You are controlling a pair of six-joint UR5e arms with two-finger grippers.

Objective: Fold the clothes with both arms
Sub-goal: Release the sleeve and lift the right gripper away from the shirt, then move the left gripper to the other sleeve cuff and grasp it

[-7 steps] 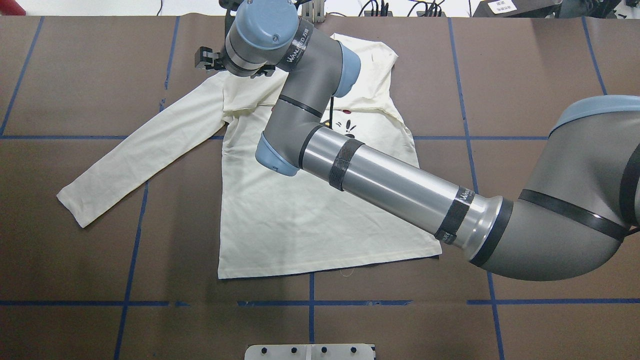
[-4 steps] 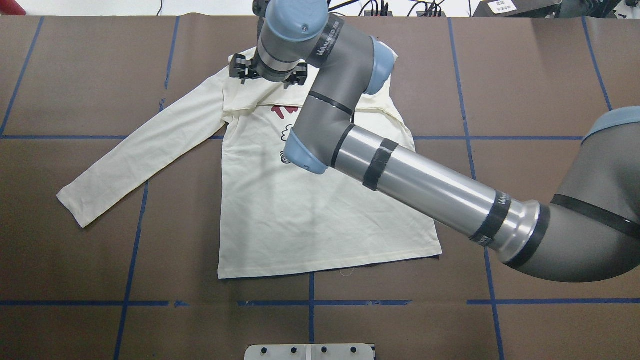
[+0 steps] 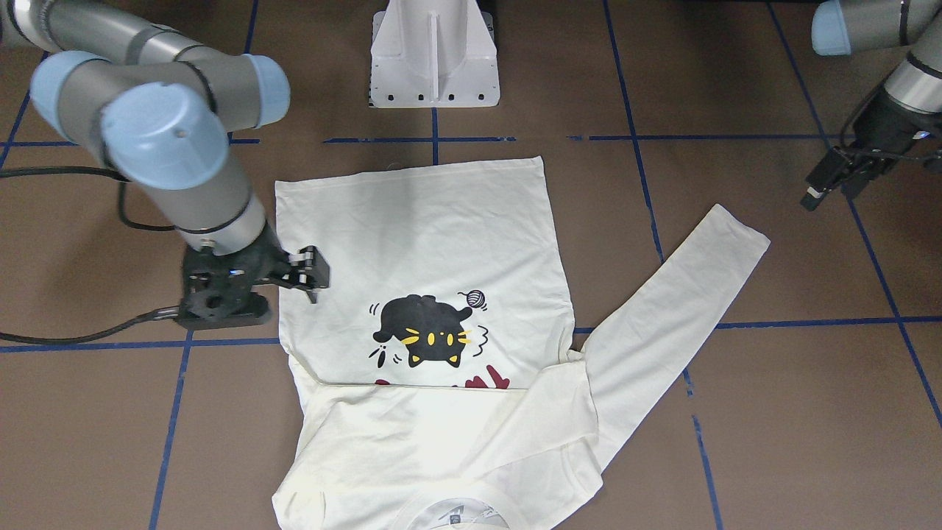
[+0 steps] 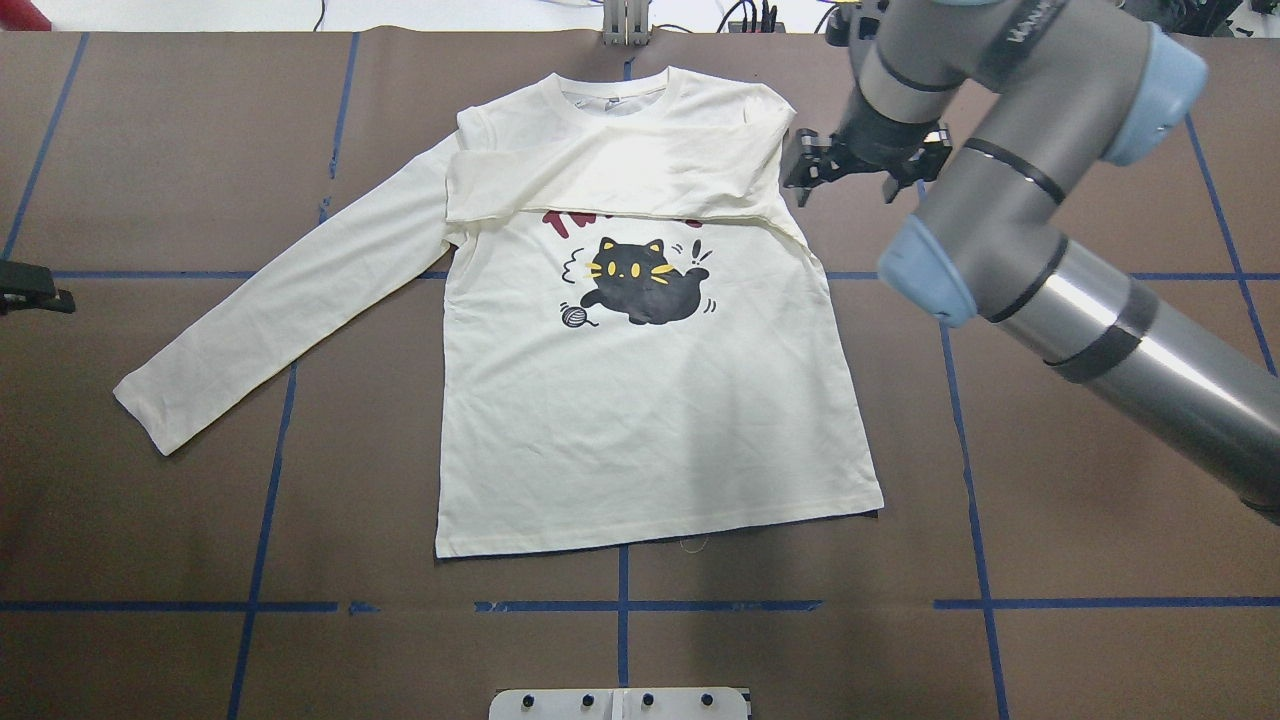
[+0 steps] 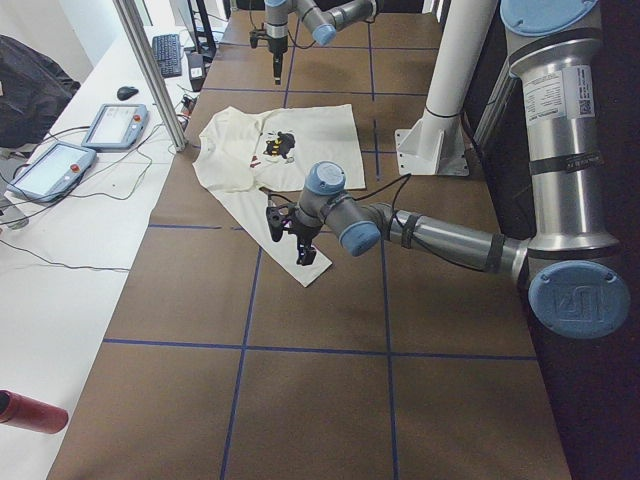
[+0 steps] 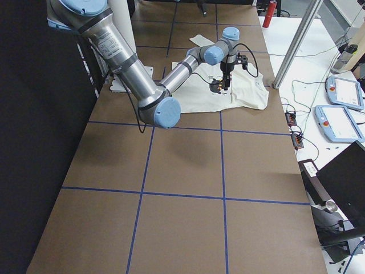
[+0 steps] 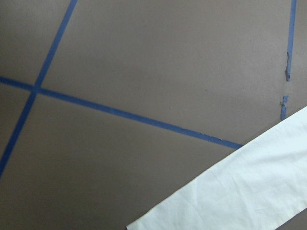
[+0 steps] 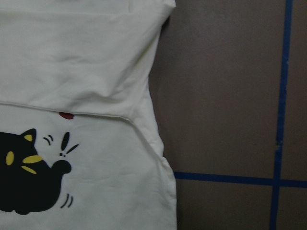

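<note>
Taking the overhead view as the clock face, with 12 o'clock away from the robot, the shirt is lying print-up and flat in the middle of the table, its collar pointing to 12. One sleeve is already lying folded across the chest, covering most of the red lettering. The other sleeve is stretching out over the table, its long axis running from the shoulder down toward 8 o'clock and ending at the cuff.

That loose sleeve is what the next fold is likely turning on. The left hand is hanging off the shirt on that same side, with the cuff sitting at roughly 4 to 5 o'clock from it. Its wrist camera is catching the cuff end at the lower corner of its picture, so this hand is clearly the nearer one. It is spread open.

The right hand is hovering just beside the opposite shoulder, at the shirt's 3 o'clock side. It is standing wide and gripping nothing, with the whole body of the shirt between it and the loose sleeve.
</note>
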